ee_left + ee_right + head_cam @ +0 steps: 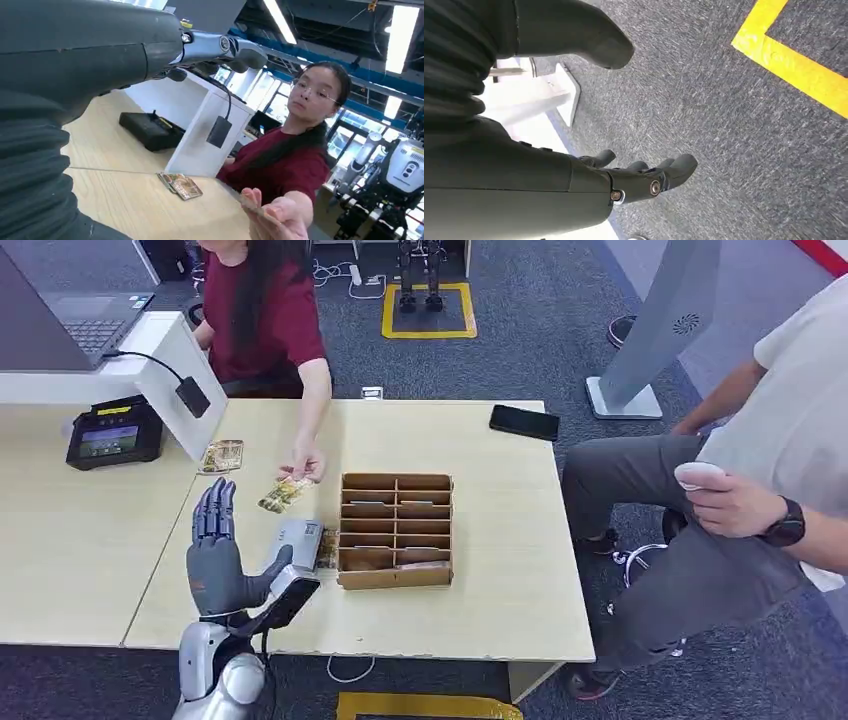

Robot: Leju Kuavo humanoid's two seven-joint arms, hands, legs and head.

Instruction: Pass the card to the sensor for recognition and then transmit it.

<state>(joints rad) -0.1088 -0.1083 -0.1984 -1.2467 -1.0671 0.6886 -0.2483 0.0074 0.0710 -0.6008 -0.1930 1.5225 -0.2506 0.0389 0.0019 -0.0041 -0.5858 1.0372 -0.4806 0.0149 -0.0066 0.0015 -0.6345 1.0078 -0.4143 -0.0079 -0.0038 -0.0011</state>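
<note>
Nothing of the task looks done yet: the left robot hand [218,552] is hovering over the counter [500,580] with fingers spread, holding nothing. A person's hand [303,465] is holding the card [284,493] out just ahead of it. Grasping, reaching the sensor [114,432] and handing over remain. The right robot hand [644,175] is hanging empty, fingers loosely curled, above the floor.

— What sits at the table's far edge?
— A black phone [524,422], well apart from the cardboard organizer [396,530].
— And people?
— A person in a maroon shirt [262,318] sits behind the table; another holds a white object [698,475].
</note>
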